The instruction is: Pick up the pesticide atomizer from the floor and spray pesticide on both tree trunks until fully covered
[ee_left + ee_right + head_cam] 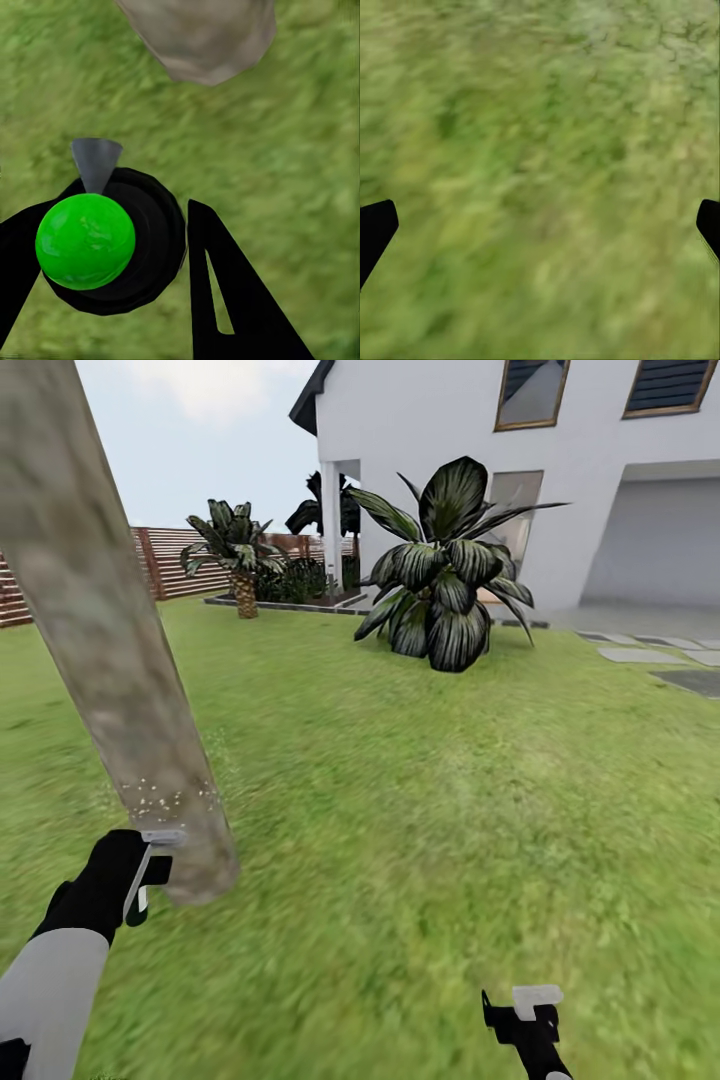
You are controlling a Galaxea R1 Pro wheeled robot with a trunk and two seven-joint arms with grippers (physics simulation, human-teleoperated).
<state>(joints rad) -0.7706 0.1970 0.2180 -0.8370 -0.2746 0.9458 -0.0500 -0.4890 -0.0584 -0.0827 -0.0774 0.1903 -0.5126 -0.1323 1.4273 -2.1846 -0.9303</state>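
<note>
Location: the robot stood on the lawn (pixel 430 840) of the garden, facing the white house (pixel 520 470).
Tree trunk: a thick, pale beige-grey mottled tree trunk (pixel 110 650) rose at the left of the head view and leaned across the frame; its base met the grass just beside the left gripper. White specks dotted the bark low on the trunk. In the left wrist view the foot of the trunk (pixel 199 37) appeared ahead of the fingers.
Left gripper: the left gripper (pixel 140 880) was clenched around the pesticide atomizer (pixel 112 240), held close to the base of the trunk.
Pesticide atomizer: in the left wrist view it appeared end-on as a dark round body with a bright green cap, a grey nozzle pointing toward the trunk. One black finger (pixel 225 292) pressed against its side. In the head view little of it could be made out past the hand.
Right gripper: the right gripper (pixel 525 1010) hung low over the grass at the lower right of the head view. In the right wrist view its fingertips (pixel 375 229) stood wide apart at the frame edges, released, with nothing between them.
Surroundings: a large dark-leaved plant (pixel 445 575) stood before the house, a small palm (pixel 240 555) near the brown slat fence (pixel 170 560), and grey stepping stones (pixel 640 655) lay at the right.
</note>
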